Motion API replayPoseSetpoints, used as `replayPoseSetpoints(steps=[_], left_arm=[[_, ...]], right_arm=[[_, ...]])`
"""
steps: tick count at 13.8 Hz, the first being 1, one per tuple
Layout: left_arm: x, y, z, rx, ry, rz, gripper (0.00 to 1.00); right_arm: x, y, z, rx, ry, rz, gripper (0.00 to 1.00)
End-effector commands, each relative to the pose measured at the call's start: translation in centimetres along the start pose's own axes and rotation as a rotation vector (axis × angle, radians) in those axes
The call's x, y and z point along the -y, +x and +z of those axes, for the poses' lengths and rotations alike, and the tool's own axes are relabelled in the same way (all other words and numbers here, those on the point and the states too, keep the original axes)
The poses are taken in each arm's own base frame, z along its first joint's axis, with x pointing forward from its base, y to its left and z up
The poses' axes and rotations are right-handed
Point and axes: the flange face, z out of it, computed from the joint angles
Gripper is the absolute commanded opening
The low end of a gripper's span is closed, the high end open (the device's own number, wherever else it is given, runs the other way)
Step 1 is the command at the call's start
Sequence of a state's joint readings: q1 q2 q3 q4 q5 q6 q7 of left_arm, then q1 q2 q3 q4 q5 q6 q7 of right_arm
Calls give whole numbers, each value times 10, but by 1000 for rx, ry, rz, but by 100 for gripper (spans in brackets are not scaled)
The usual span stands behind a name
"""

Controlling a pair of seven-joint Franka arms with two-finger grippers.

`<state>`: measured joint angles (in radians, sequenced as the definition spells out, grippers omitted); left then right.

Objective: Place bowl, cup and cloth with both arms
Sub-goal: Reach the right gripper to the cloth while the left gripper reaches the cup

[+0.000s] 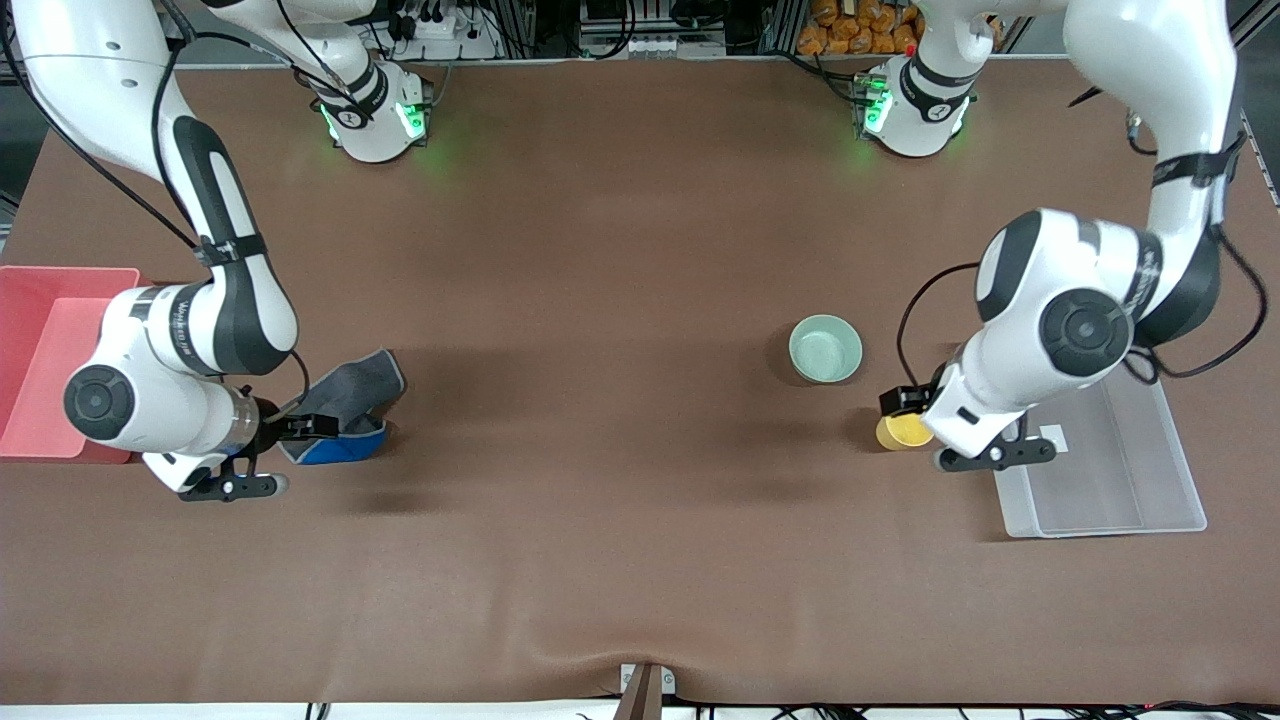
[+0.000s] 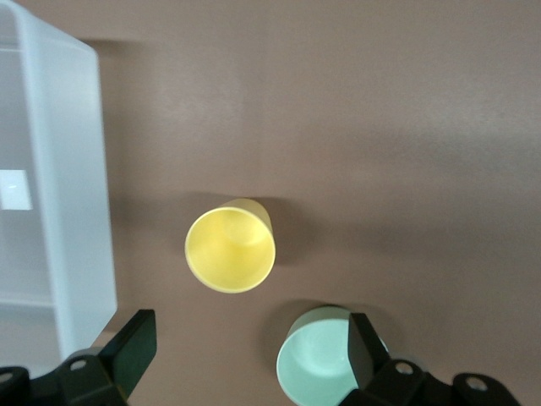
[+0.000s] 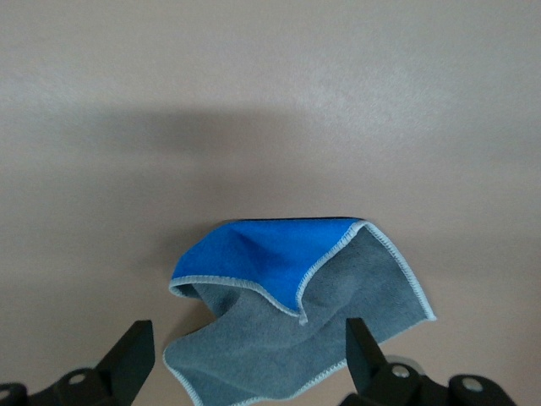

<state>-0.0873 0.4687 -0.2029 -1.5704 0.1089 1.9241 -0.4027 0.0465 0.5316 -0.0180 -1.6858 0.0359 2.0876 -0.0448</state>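
Note:
The yellow cup (image 1: 903, 432) stands upright beside the clear bin, nearer to the front camera than the mint-green bowl (image 1: 825, 348). My left gripper (image 1: 905, 408) hangs open and empty high above the cup. In the left wrist view the cup (image 2: 230, 250) and the bowl (image 2: 317, 364) both show ahead of the gripper (image 2: 249, 347). The cloth (image 1: 350, 395) lies crumpled at the right arm's end, grey with a blue fold showing. My right gripper (image 1: 305, 427) is open and empty over it. In the right wrist view the cloth (image 3: 296, 313) lies between the fingers (image 3: 131, 351).
A clear plastic bin (image 1: 1110, 470) sits at the left arm's end of the table, also in the left wrist view (image 2: 59, 211). A red tray (image 1: 45, 350) sits at the right arm's end. A brown mat covers the table.

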Motion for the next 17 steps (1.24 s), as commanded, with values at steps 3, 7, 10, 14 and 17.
replayPoseSetpoints(steps=[3,7,10,14,17], left_arm=[[-5,19,50,5,24,-42,100],[-22,18,77,5,53,-112,100],[-22,19,100,34,66,-128,94],[-12,19,112,53,79,-138,75],[-12,19,123,68,84,-140,64]], right_arm=[[-2,-22,21,-24,-11,15,100],[-5,-30,49,-79,-14,20,100],[-2,-31,55,-74,-15,5,100],[3,-29,54,-77,-24,-156,100],[1,-28,54,-85,-29,-278,100]])
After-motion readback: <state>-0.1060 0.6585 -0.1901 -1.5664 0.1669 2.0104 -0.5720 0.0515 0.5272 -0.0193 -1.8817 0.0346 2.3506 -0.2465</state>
